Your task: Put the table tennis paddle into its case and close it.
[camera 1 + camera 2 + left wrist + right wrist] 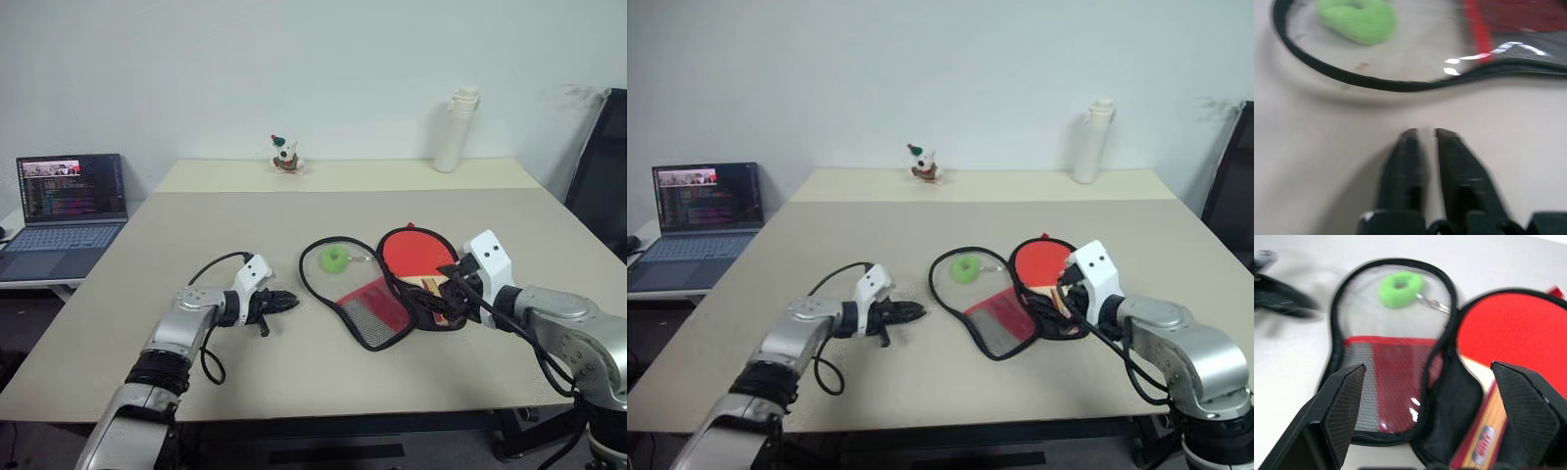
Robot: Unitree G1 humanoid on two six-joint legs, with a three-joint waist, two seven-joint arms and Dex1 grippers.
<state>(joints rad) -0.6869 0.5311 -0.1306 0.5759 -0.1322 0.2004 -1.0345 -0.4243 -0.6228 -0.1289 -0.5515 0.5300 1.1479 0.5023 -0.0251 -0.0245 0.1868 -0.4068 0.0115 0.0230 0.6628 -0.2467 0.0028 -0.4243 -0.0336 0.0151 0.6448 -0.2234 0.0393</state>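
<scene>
Looking down over my two arms, I see the case [364, 294] lying open like a book around the middle of the table [196, 235], a bit toward its right side. The table tennis paddle [415, 257] rests in the right half, its red face up and its wooden handle pointing toward the front edge. So I judge the first part is done: the paddle is in. What is left is to fold the see-through flap (the one with the red mesh pocket) over the paddle and pull the zip all the way round.

My right gripper [1430, 396] hangs just over the handle with its fingers spread wide and nothing between them. My left gripper [279, 304] sits low over bare table just beside the flap's edge, fingers pressed together, holding nothing. The green ring charm [335, 258] lies on the open flap.

The table is pale and plain. At its far edge stand a small toy figure [285, 155] and a white bottle [456, 131], well apart from the case. A laptop [69, 206] sits open on a lower stand past the left edge. The wall behind is white.
</scene>
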